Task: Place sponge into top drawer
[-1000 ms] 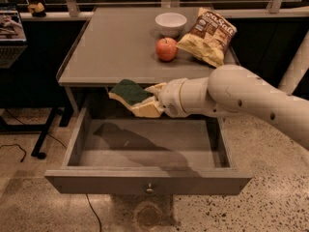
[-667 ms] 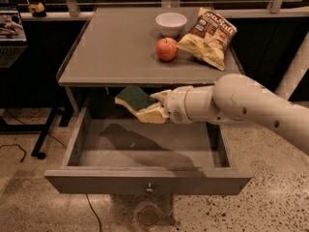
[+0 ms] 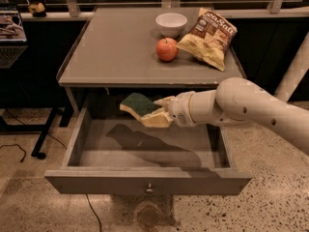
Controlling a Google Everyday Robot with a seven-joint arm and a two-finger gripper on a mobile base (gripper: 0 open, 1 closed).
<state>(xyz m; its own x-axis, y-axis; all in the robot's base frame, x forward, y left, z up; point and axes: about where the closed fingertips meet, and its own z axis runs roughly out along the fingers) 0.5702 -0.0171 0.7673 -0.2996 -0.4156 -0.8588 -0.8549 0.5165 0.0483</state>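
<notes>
The sponge [image 3: 140, 108], pale yellow with a dark green scouring top, hangs in the air over the back middle of the open top drawer [image 3: 145, 181]. My gripper [image 3: 160, 111] comes in from the right on a white arm and is shut on the sponge's right end. The sponge is tilted and held clear of the drawer floor, which shows its shadow. The drawer is pulled far out, with a small round metal knob on its front.
On the table top [image 3: 116, 47] stand a white bowl [image 3: 171, 22], a red apple [image 3: 167, 49] and a chip bag [image 3: 208, 36], at the back right. A dark stand leg [image 3: 43, 139] and cables lie on the floor to the left.
The arm has moved the sponge right and slightly down, from under the table's left front edge to further over the drawer's middle. The drawer and table things have not moved.
</notes>
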